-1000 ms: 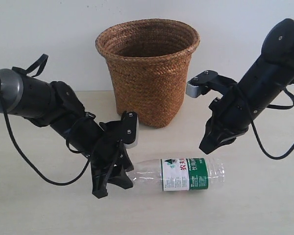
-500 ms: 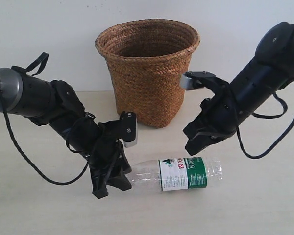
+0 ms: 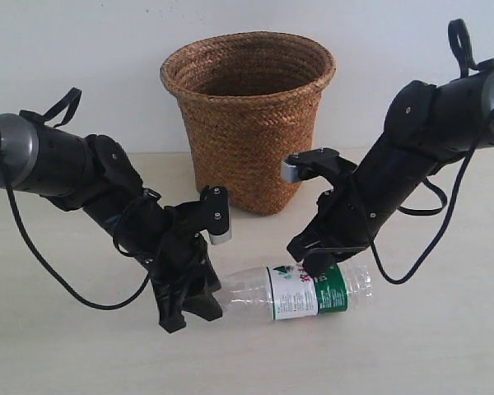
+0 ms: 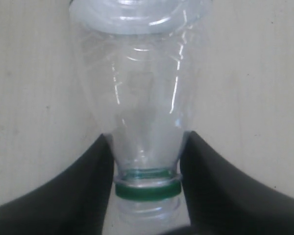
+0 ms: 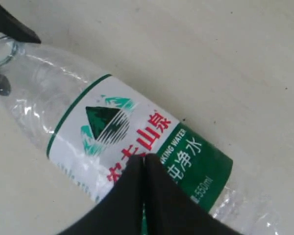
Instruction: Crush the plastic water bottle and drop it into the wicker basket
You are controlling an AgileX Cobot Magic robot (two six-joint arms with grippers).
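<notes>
Down came the right gripper [image 3: 314, 263]; its fingers, closed together, touch the bottle [image 3: 300, 292] in front of the basket. The left gripper [image 3: 199, 311] pinches the bottle's neck.

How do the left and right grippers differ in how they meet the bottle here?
The left gripper has its fingers apart, clasping the bottle by its neck; the right gripper has its fingers shut together. The left gripper sits at the neck end; the right gripper's tips rest on the label, mid-body. Both appear to touch the bottle, which lies on its side on the table.
</notes>
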